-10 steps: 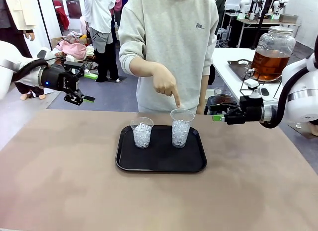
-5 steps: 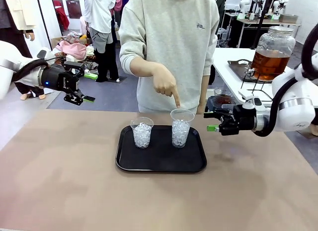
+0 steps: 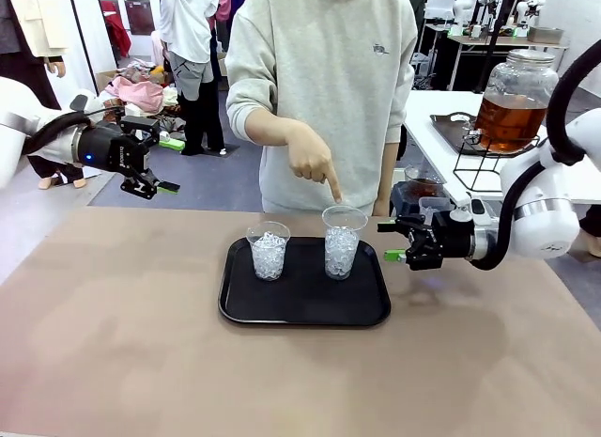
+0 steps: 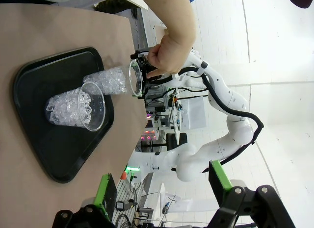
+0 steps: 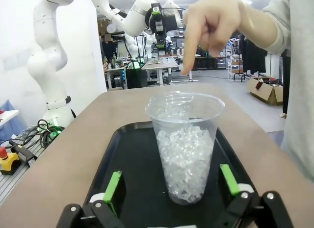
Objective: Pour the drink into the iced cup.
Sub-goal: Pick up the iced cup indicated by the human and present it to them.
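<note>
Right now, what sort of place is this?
Probably a robotics lab staging a drinks service: a yellow emergency-stop box and loose cables beside the table, plus a glass drink dispenser on a white side table.

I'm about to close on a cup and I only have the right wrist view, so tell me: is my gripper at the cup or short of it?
Observer: Short of it. From the front, the right gripper hangs open just right of the tray, apart from the cup.
Operator: Is that the only cup on the tray?
Observer: No. A second cup with ice stands to its left, and the person's hand points down at the one nearer you.
Operator: And where's the drink?
Observer: In a jar on the white table off to the robot's right, past the right arm. The drink fills about the lower half.
</note>
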You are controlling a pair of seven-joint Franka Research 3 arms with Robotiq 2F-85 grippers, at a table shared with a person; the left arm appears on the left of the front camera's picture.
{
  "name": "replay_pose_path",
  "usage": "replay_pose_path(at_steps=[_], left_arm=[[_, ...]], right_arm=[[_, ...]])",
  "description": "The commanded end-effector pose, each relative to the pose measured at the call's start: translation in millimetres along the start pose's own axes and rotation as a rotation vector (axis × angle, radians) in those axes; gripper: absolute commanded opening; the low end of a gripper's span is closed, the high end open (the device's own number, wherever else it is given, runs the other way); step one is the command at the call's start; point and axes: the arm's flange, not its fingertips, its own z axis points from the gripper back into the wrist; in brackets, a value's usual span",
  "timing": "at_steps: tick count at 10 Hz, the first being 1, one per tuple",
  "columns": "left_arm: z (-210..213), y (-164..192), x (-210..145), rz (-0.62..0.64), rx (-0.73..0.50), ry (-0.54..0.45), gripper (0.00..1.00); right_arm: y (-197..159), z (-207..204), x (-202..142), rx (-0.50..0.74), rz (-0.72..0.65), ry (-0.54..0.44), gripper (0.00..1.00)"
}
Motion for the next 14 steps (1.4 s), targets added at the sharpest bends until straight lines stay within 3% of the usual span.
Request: replay_pose_path(at_steps=[1, 7, 14], left_arm=[[-1, -3, -2, -0.001, -0.009, -0.007, 1.0], [-1, -3, -2, -0.001, -0.009, -0.007, 1.0], [-1, -3, -2, -0.001, -0.009, -0.007, 1.0]], right_arm=[[-8, -12, -6, -0.032, 0.018, 0.004, 1.0], [-25, -35, -9, -0.058, -0.01, -0.014, 1.0], [-21, -50, -13, -0.02, -0.073, -0.022, 1.0]])
